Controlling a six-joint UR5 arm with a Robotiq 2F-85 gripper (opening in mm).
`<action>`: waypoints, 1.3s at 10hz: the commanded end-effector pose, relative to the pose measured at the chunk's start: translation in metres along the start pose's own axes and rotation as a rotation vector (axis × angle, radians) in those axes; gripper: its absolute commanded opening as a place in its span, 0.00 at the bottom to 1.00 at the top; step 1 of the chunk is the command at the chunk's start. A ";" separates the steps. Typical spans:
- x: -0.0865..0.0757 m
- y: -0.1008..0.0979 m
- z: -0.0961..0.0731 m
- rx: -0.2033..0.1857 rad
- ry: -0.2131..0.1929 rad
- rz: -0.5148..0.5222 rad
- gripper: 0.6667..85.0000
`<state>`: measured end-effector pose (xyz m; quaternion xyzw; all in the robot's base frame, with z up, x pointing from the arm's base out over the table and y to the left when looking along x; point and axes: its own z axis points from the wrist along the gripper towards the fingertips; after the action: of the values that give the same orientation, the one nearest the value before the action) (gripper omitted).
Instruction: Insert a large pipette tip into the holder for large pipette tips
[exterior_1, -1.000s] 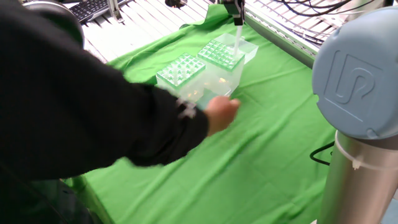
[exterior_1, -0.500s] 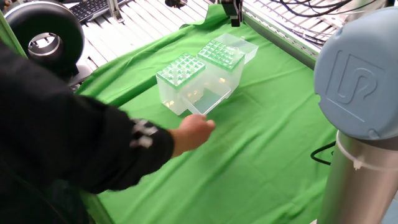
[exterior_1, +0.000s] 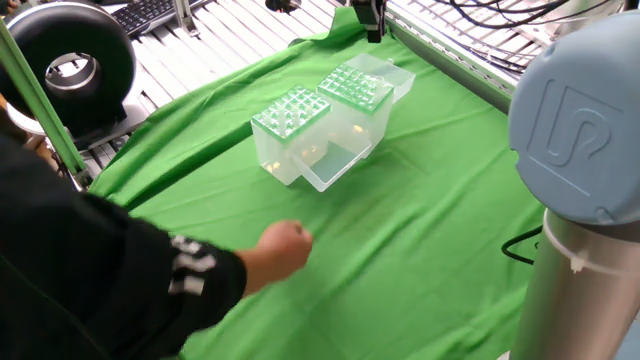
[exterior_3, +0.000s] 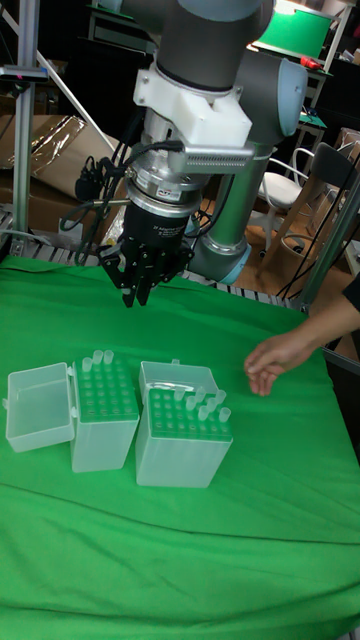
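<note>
The pincer (exterior_3: 140, 290) hangs above the holder for large pipette tips (exterior_3: 105, 410), jaws nearly together and apparently empty, probably waiting while a person's hand (exterior_3: 275, 362) hovers nearby

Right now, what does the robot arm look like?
The arm is grey with rounded joints, a white block and black cables near its wrist. Its gripper is black with thin fingers. One blue-grey joint cap has a raised logo.

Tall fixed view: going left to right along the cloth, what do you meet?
Open clear lid → left tip box → right tip box → person's hand.
</note>
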<state>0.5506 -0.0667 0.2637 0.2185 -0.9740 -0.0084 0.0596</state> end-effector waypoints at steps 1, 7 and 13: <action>-0.017 0.002 -0.002 -0.022 -0.087 0.113 0.26; -0.041 0.017 -0.006 -0.094 -0.172 0.208 0.34; -0.070 0.042 0.002 -0.118 -0.123 0.249 0.38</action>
<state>0.5826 -0.0291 0.2606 0.1010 -0.9936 -0.0501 0.0107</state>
